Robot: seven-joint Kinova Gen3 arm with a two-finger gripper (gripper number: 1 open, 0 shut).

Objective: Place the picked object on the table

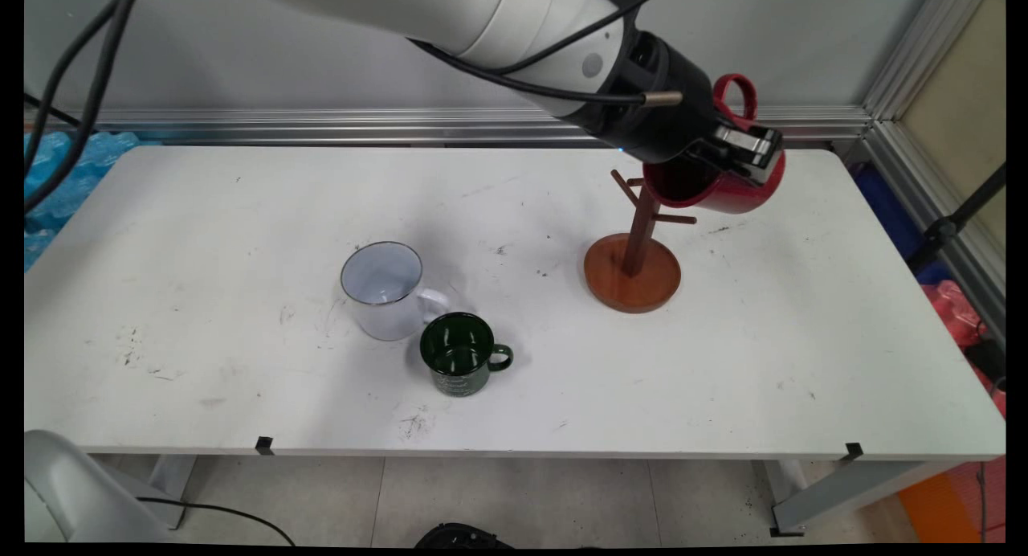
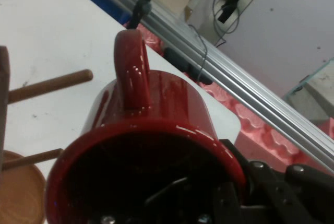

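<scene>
The main view looks down from above the counter's (image 1: 241,395) near edge toward the back wall, taking in its whole top; the hand view sits close behind a red mug (image 2: 151,145), facing along it; both share that mug (image 1: 715,188) and the wooden rack (image 1: 634,255).

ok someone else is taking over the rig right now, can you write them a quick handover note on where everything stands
Gripper: shut on the red mug, one finger inside the rim, one outside. The mug is held in the air, tipped on its side, handle up.
Mug tree: stands on the table right of centre. The red mug is beside its upper pegs; none of the pegs is through the handle, and the tree holds no mugs.
White mug and green mug: upright near the middle of the table, close together, the green one nearer the front edge.
Done: red mug lifted. Not done: no mug hangs on the tree.
</scene>
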